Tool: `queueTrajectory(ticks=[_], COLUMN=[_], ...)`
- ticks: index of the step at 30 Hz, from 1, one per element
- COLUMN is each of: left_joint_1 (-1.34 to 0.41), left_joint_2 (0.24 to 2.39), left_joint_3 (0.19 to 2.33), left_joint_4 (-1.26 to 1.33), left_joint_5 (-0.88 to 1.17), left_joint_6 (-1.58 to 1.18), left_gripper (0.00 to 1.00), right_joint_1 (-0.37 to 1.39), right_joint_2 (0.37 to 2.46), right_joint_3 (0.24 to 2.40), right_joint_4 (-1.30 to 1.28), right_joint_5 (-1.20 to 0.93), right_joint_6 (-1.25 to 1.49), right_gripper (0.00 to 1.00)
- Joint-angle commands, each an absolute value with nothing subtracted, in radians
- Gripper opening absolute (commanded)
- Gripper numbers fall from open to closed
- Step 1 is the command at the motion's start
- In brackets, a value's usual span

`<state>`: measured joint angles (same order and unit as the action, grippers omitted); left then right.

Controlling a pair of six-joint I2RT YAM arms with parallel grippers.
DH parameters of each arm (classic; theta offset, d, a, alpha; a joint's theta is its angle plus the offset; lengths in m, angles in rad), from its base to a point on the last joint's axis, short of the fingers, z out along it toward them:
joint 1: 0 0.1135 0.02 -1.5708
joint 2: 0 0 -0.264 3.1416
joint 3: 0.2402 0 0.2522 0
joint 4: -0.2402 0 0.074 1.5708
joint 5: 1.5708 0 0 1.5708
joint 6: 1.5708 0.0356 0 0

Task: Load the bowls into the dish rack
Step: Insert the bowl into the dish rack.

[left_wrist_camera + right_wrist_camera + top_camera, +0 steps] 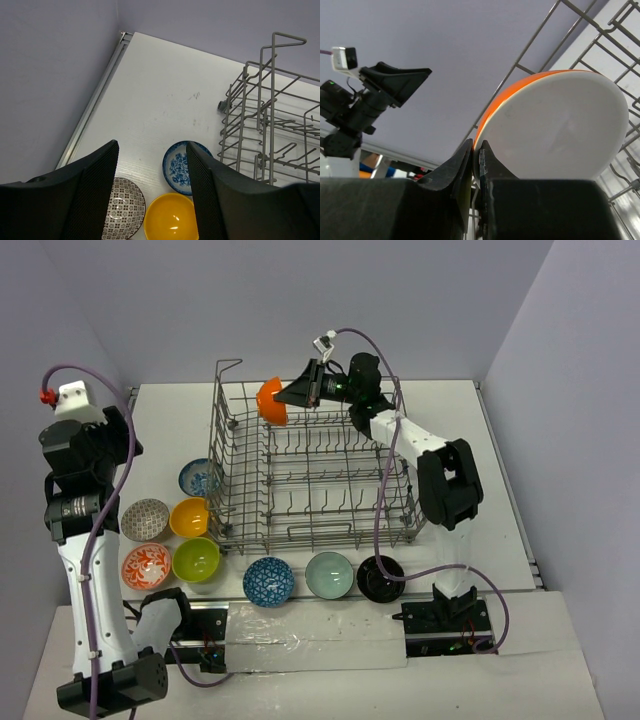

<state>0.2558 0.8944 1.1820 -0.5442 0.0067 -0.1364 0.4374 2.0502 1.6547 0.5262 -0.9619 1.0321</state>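
My left claw (152,150) hangs half open and empty above the five bowls (190,517) left of the dish rack (330,532). Another three bowls (329,574) wait on the surface (160,430) along the rack's near side. My right claw (476,150) pinches the orange bowl (272,400) by its rim, on edge, over the rack's far side. Nothing is racked yet, I'd say.

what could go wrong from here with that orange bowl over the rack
The right gripper pinches the orange bowl only at its rim, so it may slip or swing loose above the dish rack.
The bowl hangs near the rack's far wall; lowered off line, it could catch the wires and not seat.
The open left gripper hovers to the left of the blue-patterned bowl; descending, it might nudge its neighbours.
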Motion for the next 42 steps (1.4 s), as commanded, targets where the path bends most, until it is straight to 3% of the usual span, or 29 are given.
queueTrajectory(ticks=[1,23,42], left_joint_1=[0.273,0.278,0.279], left_joint_2=[0.88,0.845,0.853], left_joint_3=[1.184,1.146,1.141], left_joint_4=[-0.502,-0.483,-0.477], left_joint_5=[0.051,0.087,0.109], left_joint_6=[-0.161,-0.169,-0.169], left_gripper=[0.61,0.61,0.6], right_joint_1=[0.426,0.431,0.43], right_joint_2=[2.062,2.106,2.203], right_joint_3=[1.641,1.532,1.64], right_joint_4=[0.769,0.785,0.719], right_joint_5=[-1.0,-0.922,-0.933], right_joint_6=[1.17,1.155,1.146], right_gripper=[0.0,0.0,0.0])
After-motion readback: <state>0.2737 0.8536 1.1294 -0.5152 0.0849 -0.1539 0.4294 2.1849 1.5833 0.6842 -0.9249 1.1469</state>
